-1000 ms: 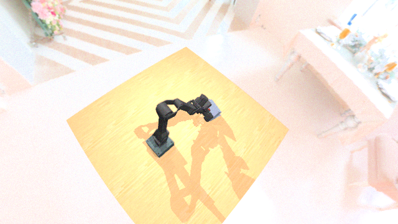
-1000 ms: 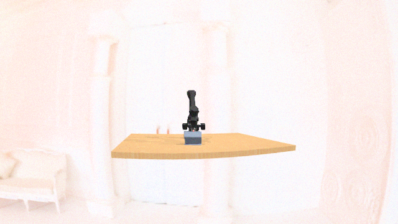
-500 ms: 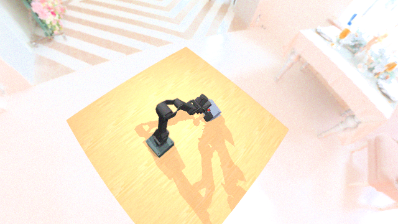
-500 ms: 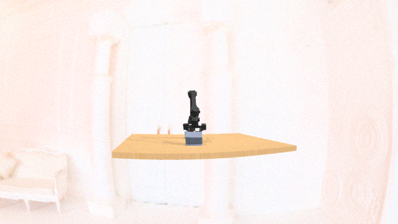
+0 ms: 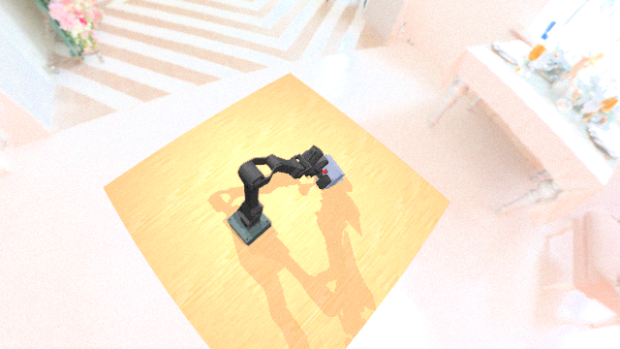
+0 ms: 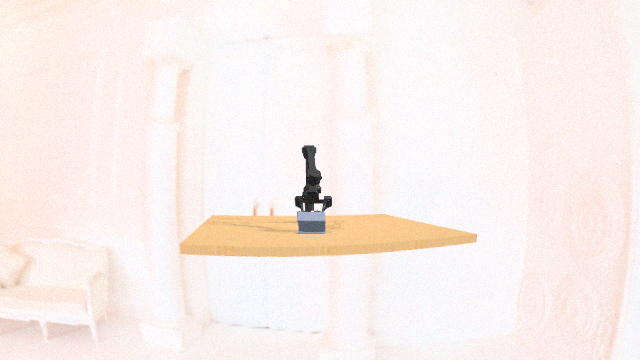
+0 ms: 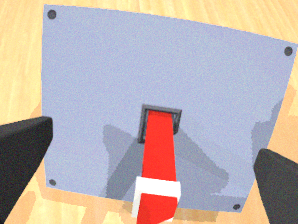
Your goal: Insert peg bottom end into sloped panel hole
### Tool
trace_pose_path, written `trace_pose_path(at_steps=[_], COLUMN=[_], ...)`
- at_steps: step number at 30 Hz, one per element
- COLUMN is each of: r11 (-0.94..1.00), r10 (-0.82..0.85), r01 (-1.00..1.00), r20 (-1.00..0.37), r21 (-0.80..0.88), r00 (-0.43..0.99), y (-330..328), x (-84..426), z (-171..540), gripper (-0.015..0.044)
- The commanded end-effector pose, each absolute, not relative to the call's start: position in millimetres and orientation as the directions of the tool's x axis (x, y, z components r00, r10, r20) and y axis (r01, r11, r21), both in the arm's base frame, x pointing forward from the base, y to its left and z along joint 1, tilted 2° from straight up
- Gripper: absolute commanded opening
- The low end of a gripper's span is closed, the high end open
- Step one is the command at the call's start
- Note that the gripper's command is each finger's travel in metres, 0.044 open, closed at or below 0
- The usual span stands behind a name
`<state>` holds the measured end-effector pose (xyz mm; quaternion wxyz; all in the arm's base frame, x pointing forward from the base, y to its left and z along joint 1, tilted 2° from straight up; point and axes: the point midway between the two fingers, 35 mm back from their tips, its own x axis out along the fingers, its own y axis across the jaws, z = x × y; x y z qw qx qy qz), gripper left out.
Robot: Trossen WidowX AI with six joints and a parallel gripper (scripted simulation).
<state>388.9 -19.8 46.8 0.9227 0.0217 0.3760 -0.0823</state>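
Across the pale blue-grey face of the sloped panel (image 5: 335, 171) (image 6: 311, 220) (image 7: 100, 65), a fine, matte grain shows in the wrist view, with a small, round, dark spot near each of the four corners. The face is flat and straight-edged, and the hole (image 7: 142, 125) in it is four-sided, rimmed in dark grey. Beneath the panel lies the wooden table (image 5: 203, 271) (image 6: 240, 242), honey-yellow, streaked with fine, straight grain and crossed by broad brownish shadows in the top view. The arm (image 5: 251, 194) (image 6: 310, 165) is black, built of blocky and rounded segments, and stands on a flat, square, dark grey-green base plate (image 5: 248, 238).

The peg (image 7: 160, 150) is a straight, flat-sided bar in bright, even red, with a white band (image 7: 158, 186) wrapped around it near its upper end and more red beyond the band. Its lower end sits within the opening of the hole, the rest standing out from the panel's face; how deep it reaches cannot be told. The gripper (image 5: 324, 174) (image 6: 313, 204) (image 7: 156, 144) is spread wide, its dark, tapering fingers on either side of the peg, well apart from it and pinching nothing.
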Motion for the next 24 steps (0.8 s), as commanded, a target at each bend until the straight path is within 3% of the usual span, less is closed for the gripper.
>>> trace_pose_path(at_steps=[1,24], r11=[0.985,0.985], r10=[-0.139,-0.136], r01=[0.173,0.169], r20=[-0.697,-0.7], r21=[-0.022,-0.022], r00=[0.704,0.701], y=[-20,-15], x=[386,370], z=[51,71], gripper=[0.044,0.044])
